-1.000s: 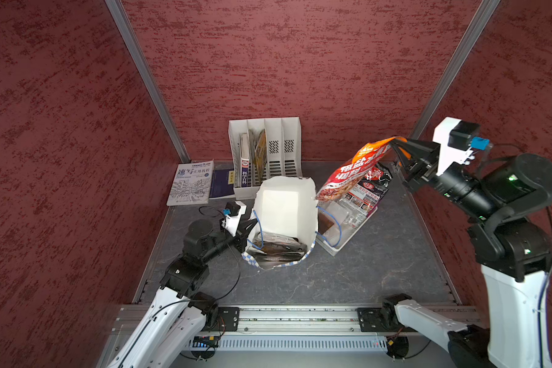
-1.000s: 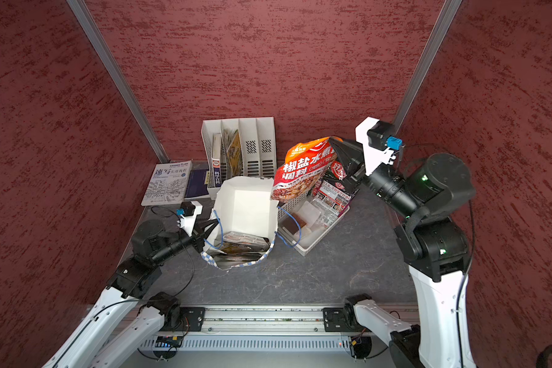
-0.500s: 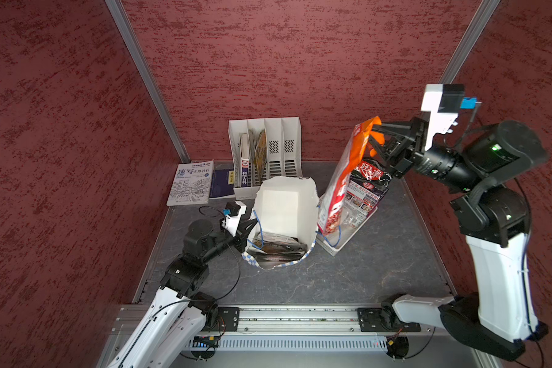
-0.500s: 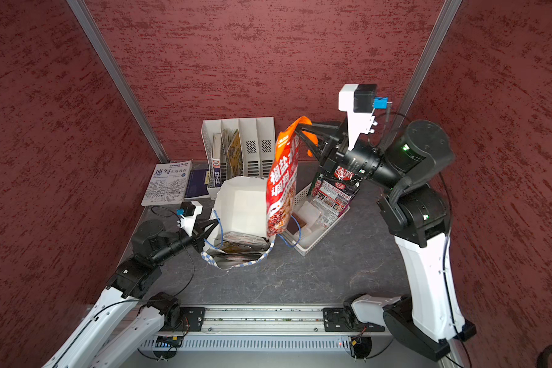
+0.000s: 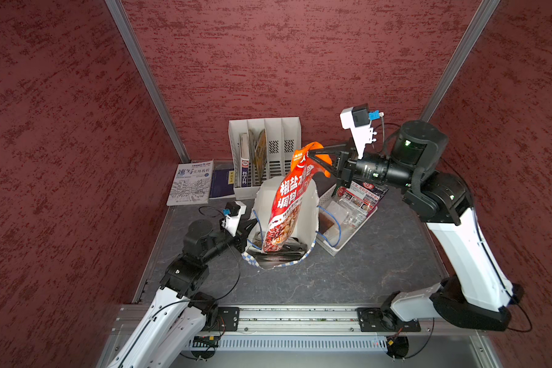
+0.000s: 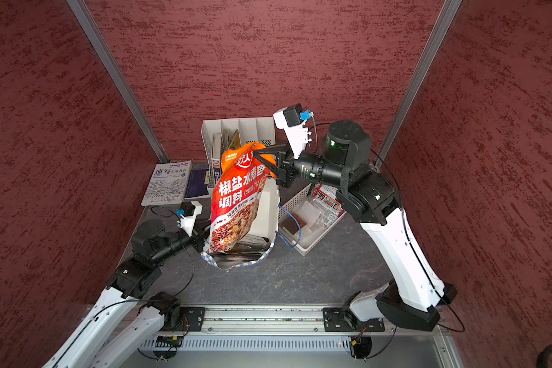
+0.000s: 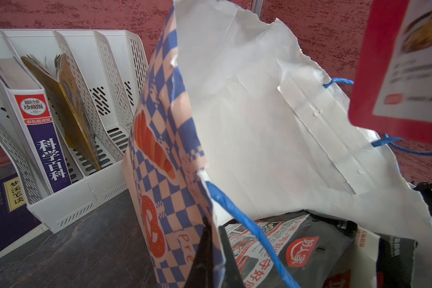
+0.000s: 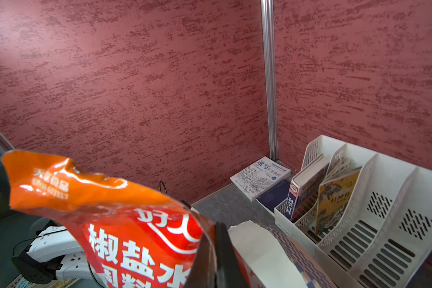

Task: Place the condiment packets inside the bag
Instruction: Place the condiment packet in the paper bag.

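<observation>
The right jaws are gripping the top of the orange-red condiment packet (image 5: 286, 204), which is hanging over the open bag (image 5: 308, 223). The left jaws are pinching its rim. Black packets (image 7: 329, 239) are lying inside it.

The mouth of the bag (image 5: 311, 204) is largely taken up by the orange-red packet (image 5: 286, 207), which hangs upright into it from the clamped right hand (image 5: 314, 156). That arm spans the air above the basket (image 5: 354, 234). The left hand (image 5: 249, 227) pinches the bag's left rim and blocks that side. Black packets (image 7: 309, 249) cover the bag's floor. The file rack (image 5: 281, 149) stands just behind the bag. The basket sits just beside it on the right, with a blue cord handle (image 5: 337, 224) looping over it. Books (image 5: 192, 183) fill the far left corner. The bare table (image 5: 348, 280) in front of the bag and basket lies open.
</observation>
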